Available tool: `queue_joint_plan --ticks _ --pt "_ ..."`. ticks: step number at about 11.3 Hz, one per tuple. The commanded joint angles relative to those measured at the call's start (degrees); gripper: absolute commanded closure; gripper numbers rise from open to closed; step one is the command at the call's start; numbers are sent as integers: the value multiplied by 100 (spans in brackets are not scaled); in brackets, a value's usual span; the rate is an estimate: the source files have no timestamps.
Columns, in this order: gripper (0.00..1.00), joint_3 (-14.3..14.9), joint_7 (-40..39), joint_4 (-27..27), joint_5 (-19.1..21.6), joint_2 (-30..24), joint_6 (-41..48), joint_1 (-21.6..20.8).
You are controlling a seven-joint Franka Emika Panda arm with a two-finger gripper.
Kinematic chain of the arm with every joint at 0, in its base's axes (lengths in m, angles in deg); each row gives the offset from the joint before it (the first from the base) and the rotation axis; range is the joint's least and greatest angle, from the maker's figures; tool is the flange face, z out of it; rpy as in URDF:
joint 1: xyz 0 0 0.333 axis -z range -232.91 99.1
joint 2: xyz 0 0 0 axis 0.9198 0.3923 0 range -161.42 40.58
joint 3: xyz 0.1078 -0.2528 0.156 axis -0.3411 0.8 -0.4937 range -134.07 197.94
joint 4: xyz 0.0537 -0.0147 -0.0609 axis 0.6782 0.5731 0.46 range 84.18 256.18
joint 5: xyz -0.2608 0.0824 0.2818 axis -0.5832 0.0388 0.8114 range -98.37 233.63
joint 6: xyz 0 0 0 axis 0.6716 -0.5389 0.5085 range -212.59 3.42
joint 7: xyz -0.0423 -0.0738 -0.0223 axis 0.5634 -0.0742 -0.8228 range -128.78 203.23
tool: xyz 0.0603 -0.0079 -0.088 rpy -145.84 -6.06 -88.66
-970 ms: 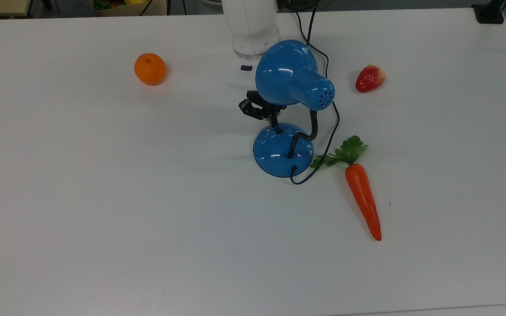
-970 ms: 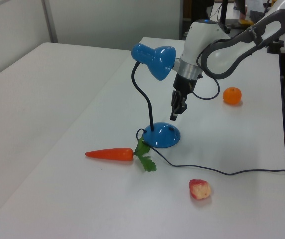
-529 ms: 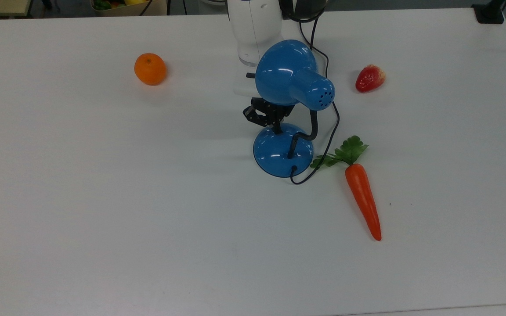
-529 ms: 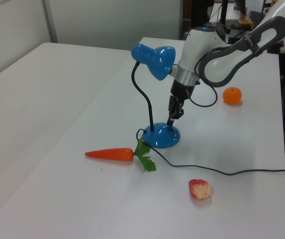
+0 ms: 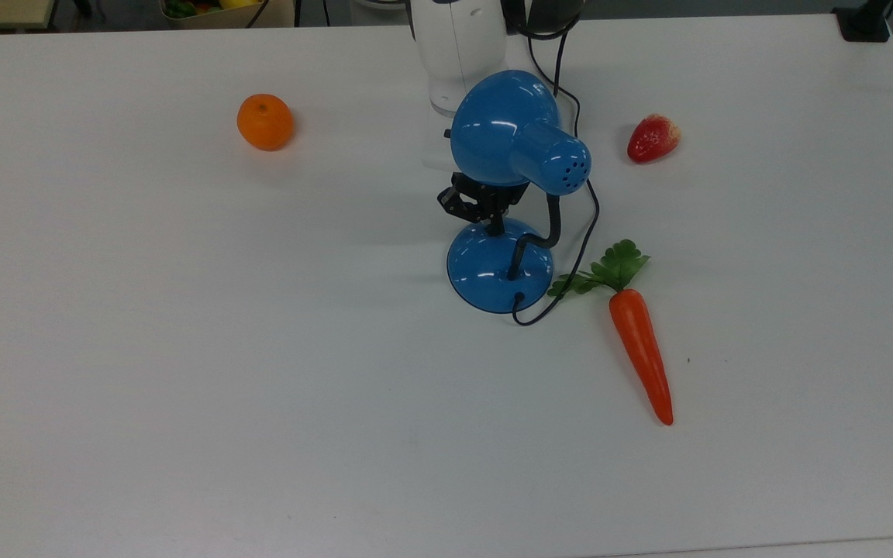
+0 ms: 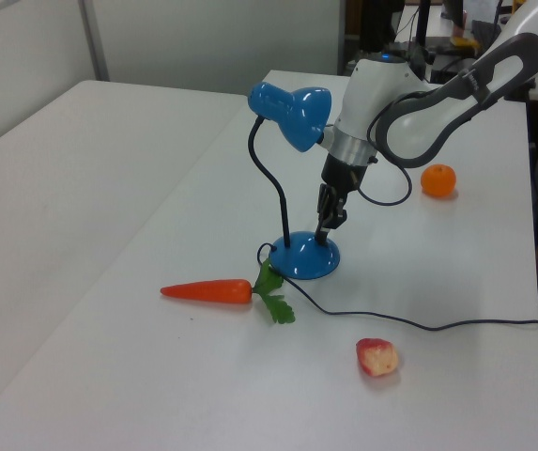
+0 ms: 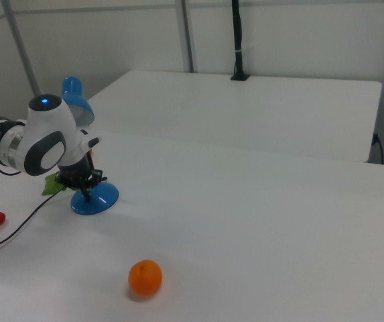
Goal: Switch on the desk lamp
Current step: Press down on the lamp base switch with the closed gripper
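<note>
Touching desk lamp [image 5: 500, 267] base (seemingly): fingers [image 6: 322, 237].

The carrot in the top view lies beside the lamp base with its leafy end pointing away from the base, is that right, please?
Not quite. In the top view the carrot lies beside the lamp base, but its leafy end points toward the base; the orange tip points away.

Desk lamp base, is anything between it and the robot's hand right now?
Nothing visible. The hand is down at the desk lamp base's top. The carrot, strawberry and orange lie apart.
</note>
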Motion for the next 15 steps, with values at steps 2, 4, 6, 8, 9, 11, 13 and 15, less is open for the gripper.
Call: queue_joint_plan --ticks 2,4,6,8,9,11,13,15 --pt "100 17 36 -8 128 71 -130 -56" --pt "100 17 36 -26 119 124 -235 -56" --pt "100 17 36 -35 119 142 -235 -56" --pt "100 8 36 -78 119 247 -253 -56" --pt "100 -1 36 -140 119 282 -244 -56" --pt "100 -1 36 -175 119 335 -244 -56" --pt "100 -1 36 -175 119 362 -244 -56" --pt "100 -1 36 -158 119 283 -236 -56"
